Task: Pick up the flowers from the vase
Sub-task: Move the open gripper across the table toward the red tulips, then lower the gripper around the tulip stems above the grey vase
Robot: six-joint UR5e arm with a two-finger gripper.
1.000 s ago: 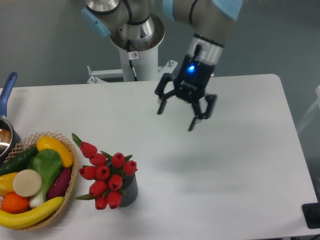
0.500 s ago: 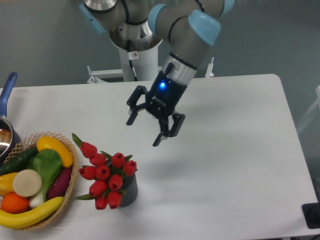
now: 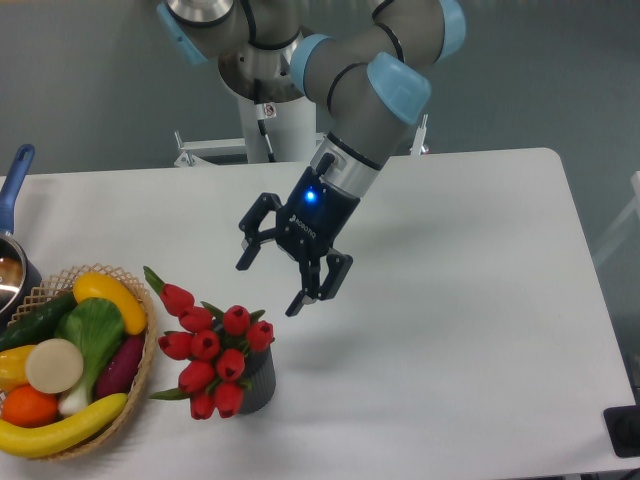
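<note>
Here the claw (image 3: 268,284) hangs above the white table (image 3: 470,300) with its two black fingers spread wide and nothing between them. One fingertip (image 3: 242,265) points down-left, and the other sits lower and further right. A blue light glows on the claw's body, just under the grey wrist of the arm.

The flowers (image 3: 212,348) lie below and to the left of the claw, near it but not touching. The closest red buds sit just under the gap between the fingers, with a strip of bare table showing between bud and fingertip. The bunch is a cluster of red tulip buds with green leaves, and one bud on a longer stem leans out to the upper left. The bunch stands in the vase (image 3: 258,384), a small dark grey ribbed cylinder near the front edge of the table, mostly hidden by the blooms.

Left of the vase is a wicker basket (image 3: 140,385) holding a banana, a yellow pepper, a cucumber, an orange and other produce. A blue-handled pot (image 3: 14,200) shows at the left edge.
</note>
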